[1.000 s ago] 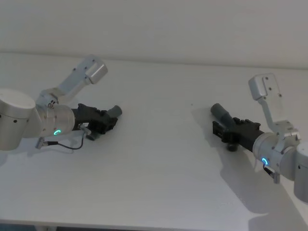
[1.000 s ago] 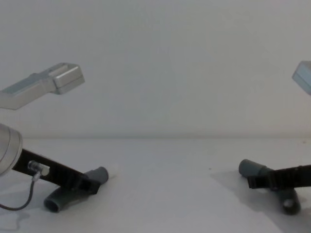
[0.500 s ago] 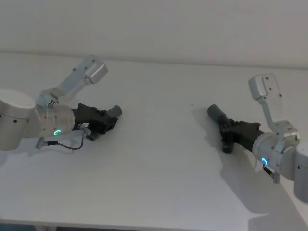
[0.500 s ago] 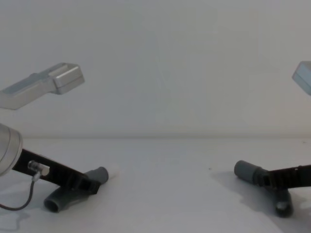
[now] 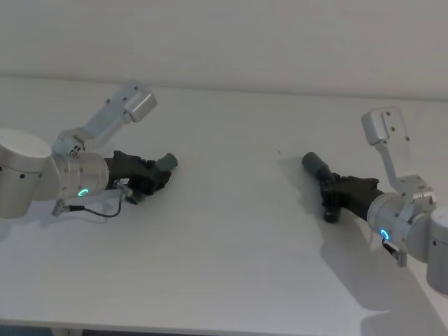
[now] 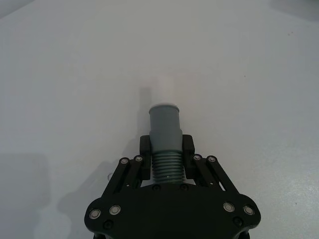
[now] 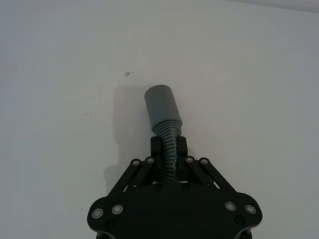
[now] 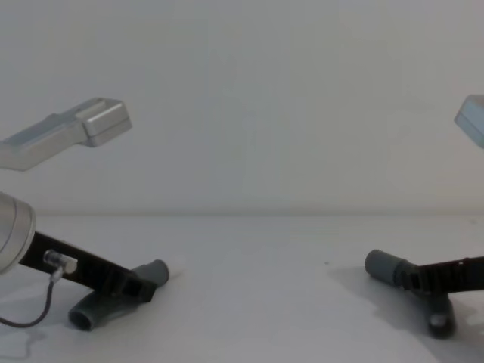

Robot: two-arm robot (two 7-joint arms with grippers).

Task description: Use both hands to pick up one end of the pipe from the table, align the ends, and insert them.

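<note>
Gripping corrugated ribs behind each cuff: left fingers [image 6: 145,149] clamp the spigot piece [image 6: 164,124], right fingers [image 7: 182,148] the socket piece [image 7: 160,104]. Light, probably bendy.

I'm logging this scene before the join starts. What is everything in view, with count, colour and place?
spigot piece: one, dark-grey corrugated hose with a grey cuff and white tip, on the table's left side.
socket piece: one, dark-grey corrugated hose with a smooth grey cuff, on the table's right side.
table: one, white, under everything.
wall: one, white, behind the table.
cable: one, dark, looping below the left arm's wrist.
left gripper: one, black, shut on the spigot piece's corrugated part.
right gripper: one, black, shut on the socket piece's corrugated part.
left arm: one, silver, at the left edge.
right arm: one, silver, at the right edge.
</note>
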